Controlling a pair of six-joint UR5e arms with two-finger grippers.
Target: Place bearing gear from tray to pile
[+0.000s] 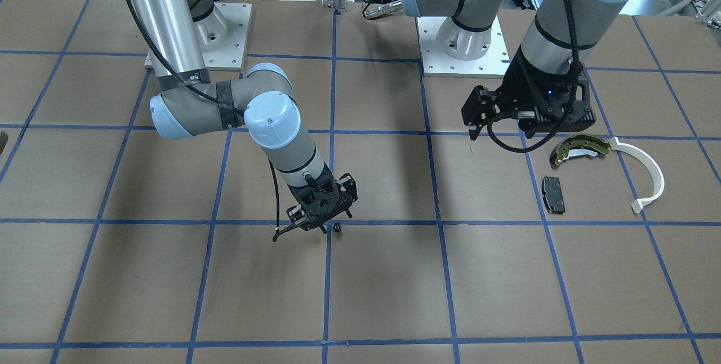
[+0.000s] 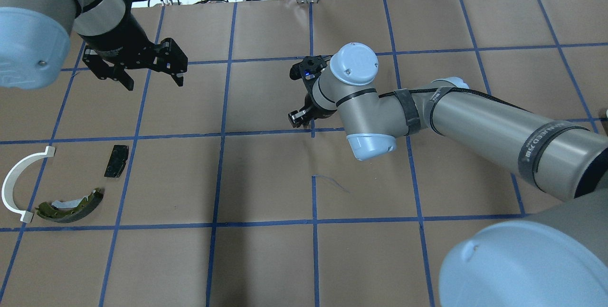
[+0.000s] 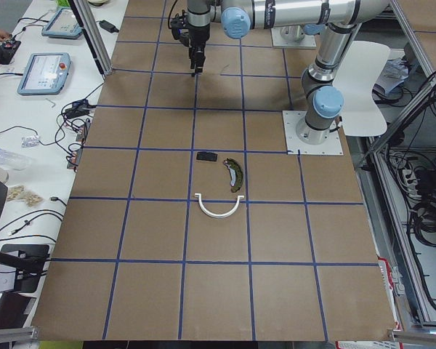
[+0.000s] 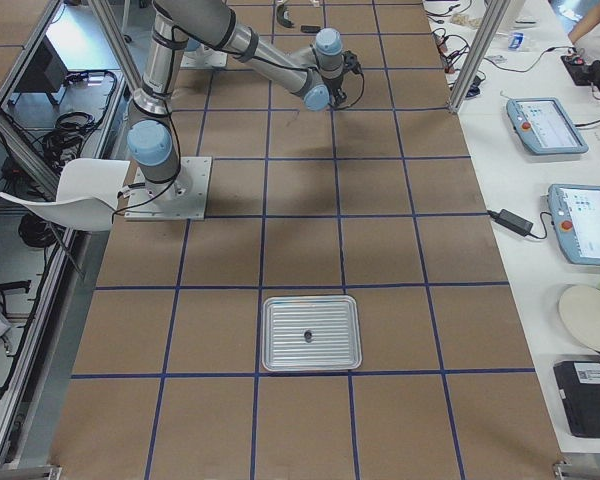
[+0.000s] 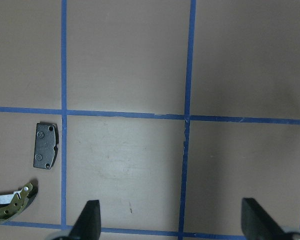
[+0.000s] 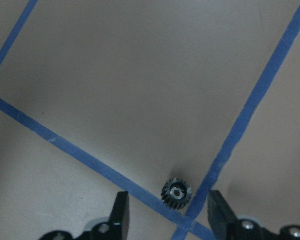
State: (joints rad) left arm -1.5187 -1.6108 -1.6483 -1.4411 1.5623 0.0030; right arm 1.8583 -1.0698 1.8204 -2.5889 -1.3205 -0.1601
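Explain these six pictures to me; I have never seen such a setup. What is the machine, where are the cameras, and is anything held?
The machine is a left arm and a right arm bolted to a table covered in brown paper with blue tape lines. Four pictures come from fixed cameras: one facing the robot, one over its shoulders, one at each table end. Two come from wrist cameras. The right hand is open, low over a small black gear lying by a tape crossing; nothing is gripped. The left hand hangs open and empty near the pile: an olive brake shoe, a black pad and a white curved strip. The right-end view shows a metal tray holding one dark part, too small to identify.
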